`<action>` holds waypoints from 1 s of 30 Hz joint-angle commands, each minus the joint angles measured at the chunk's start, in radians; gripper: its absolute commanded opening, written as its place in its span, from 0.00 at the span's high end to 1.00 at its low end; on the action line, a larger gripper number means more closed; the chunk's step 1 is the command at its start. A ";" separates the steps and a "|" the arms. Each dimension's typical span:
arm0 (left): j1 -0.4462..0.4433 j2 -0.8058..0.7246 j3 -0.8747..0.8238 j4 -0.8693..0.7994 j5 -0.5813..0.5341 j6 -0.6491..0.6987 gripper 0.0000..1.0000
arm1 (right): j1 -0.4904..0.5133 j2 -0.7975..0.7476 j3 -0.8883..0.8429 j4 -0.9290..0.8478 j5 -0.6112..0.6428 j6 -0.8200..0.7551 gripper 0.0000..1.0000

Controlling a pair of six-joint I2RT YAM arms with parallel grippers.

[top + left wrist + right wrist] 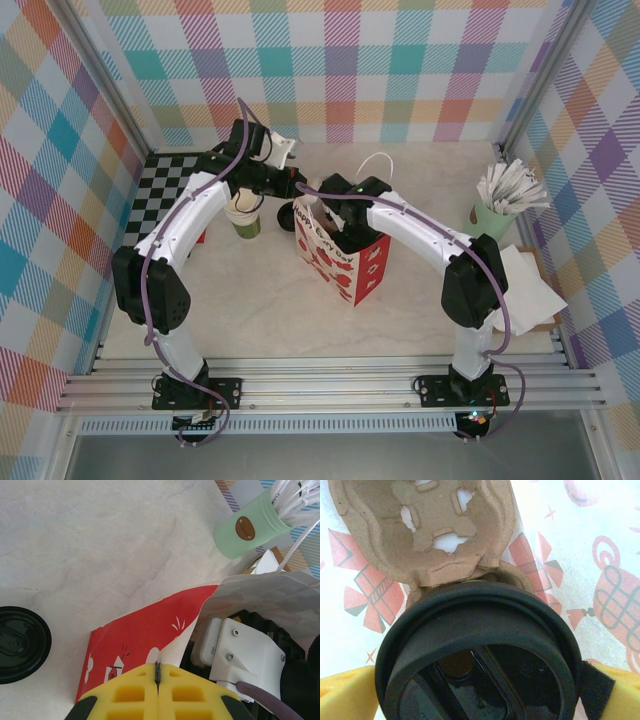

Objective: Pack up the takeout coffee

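You have 1 red gift bag (340, 255), 1 mint cup of white sticks (497, 215), 1 black-lidded coffee, 1 loose black lid and 1 cardboard cup carrier (427, 527).

Overhead view faces down; both wrist views look closely at the shared red bag (340, 255).

Bag (345, 262): you see red with white prints.
Coffee lid (480, 655): black.
Stick cup (247, 526): mint green.
Your gripper fingers (150, 697): yellow.

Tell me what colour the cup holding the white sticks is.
Mint green, with a small brown round mark on its side; the left wrist view shows it best.
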 commanded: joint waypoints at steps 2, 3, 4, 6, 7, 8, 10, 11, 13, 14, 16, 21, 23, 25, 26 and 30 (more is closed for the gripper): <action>-0.003 0.018 0.010 -0.030 -0.001 0.014 1.00 | -0.002 -0.016 -0.016 -0.024 0.008 -0.011 0.00; -0.003 0.017 0.009 -0.029 0.000 0.013 1.00 | -0.002 -0.015 -0.016 -0.023 0.010 -0.012 0.00; -0.003 0.018 0.009 -0.029 -0.001 0.012 1.00 | -0.002 -0.015 -0.016 -0.024 0.009 -0.011 0.00; -0.003 0.018 0.010 -0.029 0.000 0.011 1.00 | -0.002 -0.014 -0.016 -0.024 0.008 -0.012 0.00; -0.004 0.016 0.010 -0.030 -0.001 0.012 1.00 | -0.002 -0.014 -0.016 -0.025 0.008 -0.012 0.00; -0.003 0.016 0.010 -0.030 0.000 0.012 1.00 | -0.002 -0.014 -0.016 -0.024 0.008 -0.012 0.00; -0.004 0.016 0.009 -0.032 0.000 0.013 1.00 | -0.002 -0.015 -0.016 -0.025 0.008 -0.010 0.00; -0.003 0.016 0.010 -0.032 -0.001 0.013 1.00 | -0.002 -0.016 -0.016 -0.025 0.008 -0.010 0.00; -0.004 0.016 0.009 -0.032 -0.002 0.013 1.00 | -0.002 -0.020 -0.015 -0.022 0.007 -0.007 0.00; -0.004 0.016 0.009 -0.031 -0.002 0.013 1.00 | -0.001 -0.024 -0.013 -0.024 0.007 -0.007 0.00; -0.003 0.016 0.009 -0.031 -0.003 0.012 1.00 | -0.003 -0.034 -0.009 -0.023 0.005 -0.005 0.00; -0.004 0.018 0.010 -0.029 -0.003 0.011 1.00 | -0.001 -0.051 0.003 -0.028 0.005 -0.001 0.00; -0.003 0.018 0.009 -0.030 -0.001 0.010 1.00 | -0.002 -0.050 0.008 -0.033 0.005 -0.001 0.00; -0.003 0.016 0.009 -0.030 0.000 0.011 1.00 | -0.002 -0.047 0.015 -0.041 0.005 -0.003 0.00; -0.003 0.016 0.009 -0.029 -0.002 0.012 1.00 | -0.002 -0.047 0.017 -0.047 0.007 -0.004 0.00; -0.003 0.016 0.009 -0.032 -0.004 0.013 1.00 | -0.002 -0.046 0.028 -0.069 0.014 -0.001 0.00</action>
